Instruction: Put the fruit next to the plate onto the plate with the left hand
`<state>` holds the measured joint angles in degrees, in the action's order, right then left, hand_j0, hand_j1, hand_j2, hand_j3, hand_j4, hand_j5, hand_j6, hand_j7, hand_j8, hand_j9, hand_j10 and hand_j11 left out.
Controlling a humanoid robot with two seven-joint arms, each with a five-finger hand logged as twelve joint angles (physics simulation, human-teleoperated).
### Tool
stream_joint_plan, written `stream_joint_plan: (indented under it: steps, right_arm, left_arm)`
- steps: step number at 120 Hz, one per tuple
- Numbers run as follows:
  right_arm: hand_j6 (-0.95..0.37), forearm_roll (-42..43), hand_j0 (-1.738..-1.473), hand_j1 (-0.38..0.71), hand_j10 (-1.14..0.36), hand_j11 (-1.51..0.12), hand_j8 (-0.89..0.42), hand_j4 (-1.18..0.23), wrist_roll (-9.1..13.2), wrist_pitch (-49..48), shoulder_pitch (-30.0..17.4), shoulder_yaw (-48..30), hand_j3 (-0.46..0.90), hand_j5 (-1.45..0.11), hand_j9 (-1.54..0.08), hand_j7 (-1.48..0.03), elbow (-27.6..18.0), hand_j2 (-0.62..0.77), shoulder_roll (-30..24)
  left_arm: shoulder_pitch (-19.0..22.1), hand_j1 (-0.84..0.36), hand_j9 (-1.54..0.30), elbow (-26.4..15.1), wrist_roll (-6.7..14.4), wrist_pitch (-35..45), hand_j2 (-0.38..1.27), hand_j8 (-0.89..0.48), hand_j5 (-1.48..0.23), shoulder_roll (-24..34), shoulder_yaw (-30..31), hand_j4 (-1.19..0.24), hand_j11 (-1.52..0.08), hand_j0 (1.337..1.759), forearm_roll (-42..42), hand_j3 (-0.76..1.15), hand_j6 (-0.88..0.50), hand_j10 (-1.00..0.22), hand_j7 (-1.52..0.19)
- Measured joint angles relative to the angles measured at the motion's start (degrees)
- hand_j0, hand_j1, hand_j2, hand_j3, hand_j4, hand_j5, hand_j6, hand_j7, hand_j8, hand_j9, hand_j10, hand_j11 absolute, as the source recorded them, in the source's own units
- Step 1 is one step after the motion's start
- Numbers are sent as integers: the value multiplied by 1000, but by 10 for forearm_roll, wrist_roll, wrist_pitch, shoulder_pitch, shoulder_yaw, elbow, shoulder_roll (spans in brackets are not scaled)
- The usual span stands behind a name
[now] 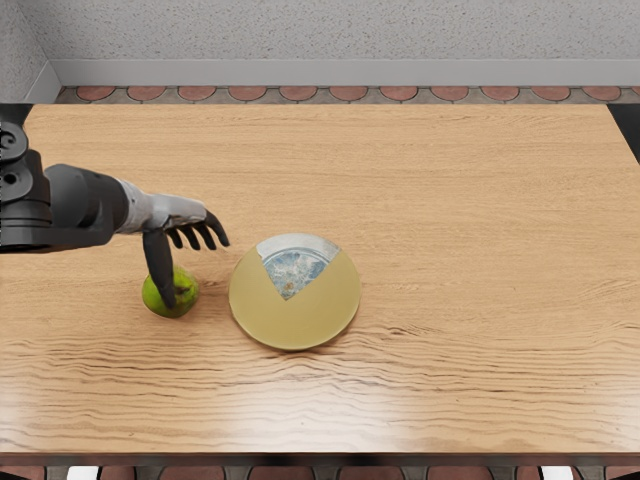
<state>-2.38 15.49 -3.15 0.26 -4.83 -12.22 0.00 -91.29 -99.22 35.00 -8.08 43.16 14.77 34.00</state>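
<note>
Left arm (70, 208) comes in at mid-left of the frame: dark, matte, cylindrical segments w/ a lighter grey wrist. The left hand (185, 235) sits left of centre, just above the fruit. Its fingers (212, 232) are thin, black and jointed, splayed and fanned to the right w/ nothing between them, so no grip. One long digit hangs straight down and crosses the front of the fruit. Can't tell whether it touches the skin or just overlaps it in this view.

The fruit (186, 292) is small, roundish and smooth, w/ glossy yellow-green skin. It's on the table lower left of centre, just beside the plate's left edge, w/ a narrow strip of wood showing between them. It's not on the plate.

The plate (300, 310) is a flat round disc just below centre. It's mostly matte mustard-yellow, w/ a wedge at its top showing a pale rim and a mottled blue-white, glassy-looking surface.

The table (450, 200) is light wood w/ wavy grain that fills most of the frame. At the top is a speckled grey wall (330, 25), w/ a strip of reddish scalloped floor tiles (300, 93) below it.
</note>
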Motion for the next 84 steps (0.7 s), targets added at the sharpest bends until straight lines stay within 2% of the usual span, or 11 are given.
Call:
stream_joint_plan:
  steps: [37,84]
  right_arm:
    - [-29,0,-1658,-314,-29,-38,-29,-29,0,1,0,0,0,-38,-38,-38,0,-6,0]
    - [-29,0,-1658,-314,-29,-38,-29,-29,0,1,0,0,0,-38,-38,-38,0,-6,0]
  left_arm:
    - [8,24,-354,4,0,9,56,-274,-354,-13,7,-274,-353,1658,37,0,-275,-274,-354]
    - [30,50,-326,6,0,62,52,-253,-326,-33,22,-253,-325,1658,67,0,-253,-252,-326]
